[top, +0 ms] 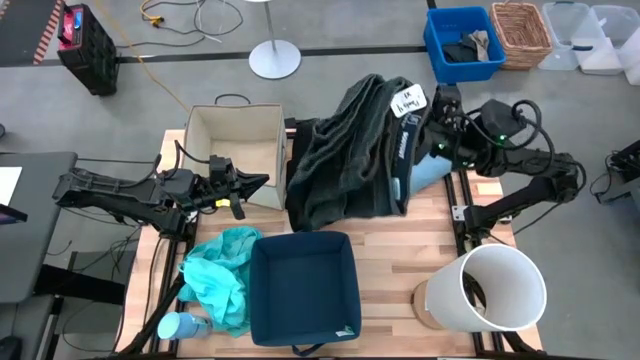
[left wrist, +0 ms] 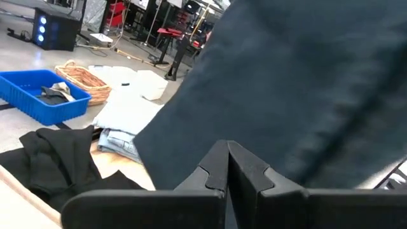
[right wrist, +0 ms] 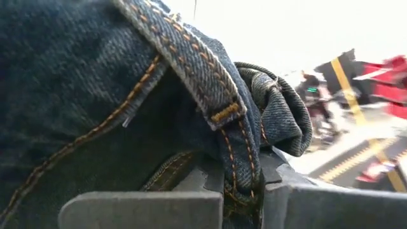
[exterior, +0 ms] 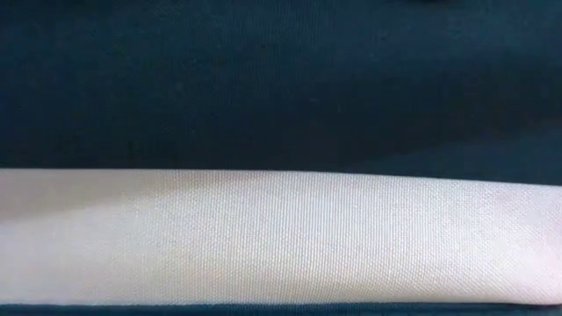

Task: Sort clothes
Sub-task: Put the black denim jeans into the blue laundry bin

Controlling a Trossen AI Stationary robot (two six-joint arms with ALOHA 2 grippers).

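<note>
Here, dark charcoal denim garment (right wrist: 95,83) bunched over right gripper (right wrist: 241,184), clenched on its waistband

Dark denim garment (right wrist: 95,95) fills most of the right wrist view, its orange stitching running along the seams and a belt loop (right wrist: 191,70) crossing the waistband. The right hand (right wrist: 241,184) is clamped on a fold of this denim, the cloth pinched between its two fingers (right wrist: 286,191). Beyond the folded edge, a bright, blurred room with red and yellow shapes shows
</note>
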